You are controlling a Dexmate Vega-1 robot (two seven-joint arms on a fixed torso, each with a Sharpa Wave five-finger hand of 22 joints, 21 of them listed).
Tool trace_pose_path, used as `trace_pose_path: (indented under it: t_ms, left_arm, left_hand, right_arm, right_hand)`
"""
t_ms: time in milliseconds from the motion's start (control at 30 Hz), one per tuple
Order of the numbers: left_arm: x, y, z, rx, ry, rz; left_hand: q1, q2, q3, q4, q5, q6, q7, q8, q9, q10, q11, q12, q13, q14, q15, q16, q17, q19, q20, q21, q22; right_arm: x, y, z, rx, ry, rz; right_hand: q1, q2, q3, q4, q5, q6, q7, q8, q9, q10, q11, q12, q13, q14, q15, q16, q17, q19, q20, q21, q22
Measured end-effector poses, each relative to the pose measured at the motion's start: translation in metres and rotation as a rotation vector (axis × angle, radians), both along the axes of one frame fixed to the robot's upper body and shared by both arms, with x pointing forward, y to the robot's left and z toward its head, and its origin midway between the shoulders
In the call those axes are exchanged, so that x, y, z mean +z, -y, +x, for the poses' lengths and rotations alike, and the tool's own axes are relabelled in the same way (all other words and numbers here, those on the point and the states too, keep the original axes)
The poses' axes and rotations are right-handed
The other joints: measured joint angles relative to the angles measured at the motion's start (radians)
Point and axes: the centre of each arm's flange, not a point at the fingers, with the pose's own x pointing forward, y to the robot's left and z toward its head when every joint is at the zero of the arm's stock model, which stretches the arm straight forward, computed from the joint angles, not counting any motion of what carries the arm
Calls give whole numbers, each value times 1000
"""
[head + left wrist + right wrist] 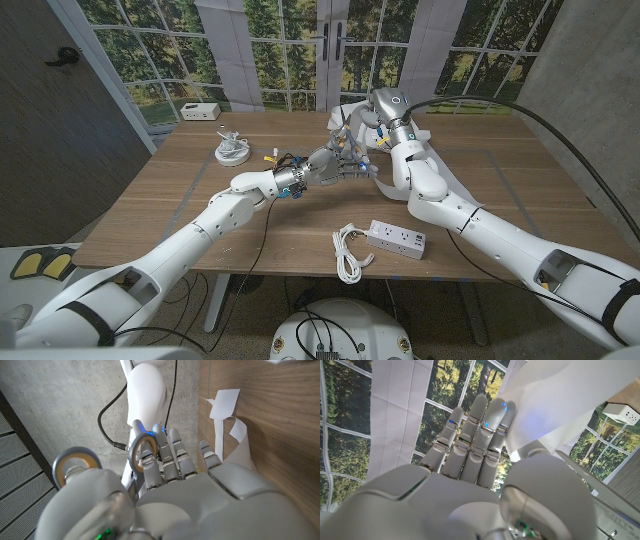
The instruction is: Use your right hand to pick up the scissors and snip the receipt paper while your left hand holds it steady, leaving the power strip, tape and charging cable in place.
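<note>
Bare table (200,225) lies open under the left arm; ahead of the left hand's (325,165) fingertips, the right hand (352,140) and receipt paper (385,185) crowd close.

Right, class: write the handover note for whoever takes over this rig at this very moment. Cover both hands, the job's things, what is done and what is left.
Left hand: fingers straight, by the scissors handle rings; a grip cannot be told.
Right hand: raised at mid table against the left hand, fingers straight; a hold cannot be told.
Receipt paper: a curling strip on the table beside the left hand.
Power strip: near the front edge, away from both hands.
Done: both hands are at the paper.
Left: confirm the scissors in the left hand, steady the paper, snip.
</note>
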Motion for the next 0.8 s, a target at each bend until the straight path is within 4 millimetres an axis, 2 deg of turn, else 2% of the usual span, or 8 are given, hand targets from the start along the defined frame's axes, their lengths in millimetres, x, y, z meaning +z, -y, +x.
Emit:
trace_pose_path:
  t_ms: [800]
  left_arm:
    - [-3,2,0,-15,-9,4]
  left_hand:
    - [0,0,0,0,0,2,-2,0,5,-2,-1,7,0,0,0,-4,0,0,0,0,0]
  right_arm:
    - [4,-3,-4,13,17,13]
  right_hand:
    - [4,-4,-2,-2,19,9,-2,6,-1,10,3,22,-6,17,-4,-15,5,4,4,0,-2]
